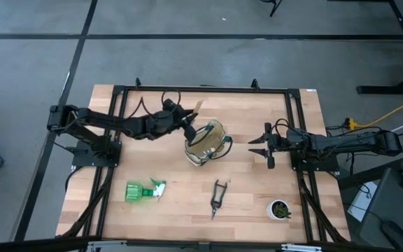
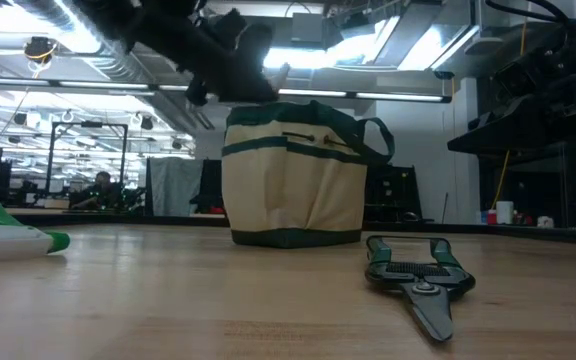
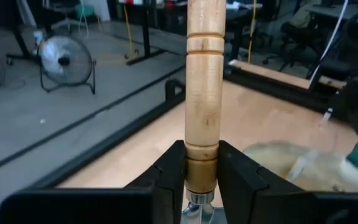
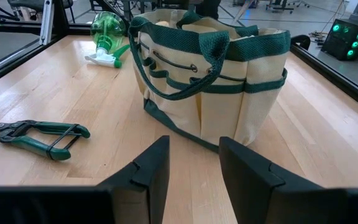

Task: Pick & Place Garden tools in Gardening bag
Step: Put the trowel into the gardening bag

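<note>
Left gripper clamps the rake low on its stiff, light wooden handle, over the soft bag mid-table toward the far edge, right gripper empty with jaws apart beside it; shears and bottle lie near the front edge.

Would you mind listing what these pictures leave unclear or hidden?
- Working end of the wooden-handled tool: left wrist view, cut off at the picture's edge between the left tool's fingers, which clamp the handle.
- Contents of the gardening bag: low view, hidden by its canvas wall; high view, too small.
- Spray bottle: low view, cut off by the edge.
- Potted plant: high view, too small for detail.
- Right tool: open, empty.
</note>
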Action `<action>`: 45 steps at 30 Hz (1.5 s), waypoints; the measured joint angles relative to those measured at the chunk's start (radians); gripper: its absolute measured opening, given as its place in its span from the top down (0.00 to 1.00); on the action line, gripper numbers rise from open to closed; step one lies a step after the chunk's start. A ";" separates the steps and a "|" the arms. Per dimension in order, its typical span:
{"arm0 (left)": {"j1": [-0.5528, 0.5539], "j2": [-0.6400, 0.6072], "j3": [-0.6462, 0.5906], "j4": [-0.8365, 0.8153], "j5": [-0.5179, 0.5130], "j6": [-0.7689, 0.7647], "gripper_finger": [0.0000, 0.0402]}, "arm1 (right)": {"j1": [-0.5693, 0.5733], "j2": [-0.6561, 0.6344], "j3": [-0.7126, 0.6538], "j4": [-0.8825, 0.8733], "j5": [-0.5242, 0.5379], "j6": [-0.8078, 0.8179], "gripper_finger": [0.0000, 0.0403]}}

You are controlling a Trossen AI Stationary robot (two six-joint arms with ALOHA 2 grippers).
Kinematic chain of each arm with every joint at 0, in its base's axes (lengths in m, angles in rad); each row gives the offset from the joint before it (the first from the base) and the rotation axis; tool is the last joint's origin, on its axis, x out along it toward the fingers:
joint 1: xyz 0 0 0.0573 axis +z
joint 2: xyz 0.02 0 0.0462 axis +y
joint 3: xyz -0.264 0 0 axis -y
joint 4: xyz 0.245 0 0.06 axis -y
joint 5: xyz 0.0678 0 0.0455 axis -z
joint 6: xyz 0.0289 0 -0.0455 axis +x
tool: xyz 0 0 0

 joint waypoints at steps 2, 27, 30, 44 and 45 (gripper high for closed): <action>0.000 0.000 0.030 -0.015 0.000 0.029 0.83 | 0.000 0.000 0.000 0.000 0.000 0.000 0.64; -0.066 0.000 0.136 0.161 0.244 0.165 0.83 | 0.000 0.000 0.000 0.000 0.000 0.000 0.64; -0.079 0.000 0.136 0.179 0.303 0.176 0.83 | 0.000 0.000 0.000 0.000 0.000 0.000 0.64; -0.161 0.014 0.136 0.211 0.454 0.332 0.83 | 0.000 0.000 0.000 0.000 0.000 0.000 0.64; -0.165 0.024 0.136 0.221 0.454 0.334 0.83 | 0.000 0.000 0.000 0.000 0.000 0.000 0.64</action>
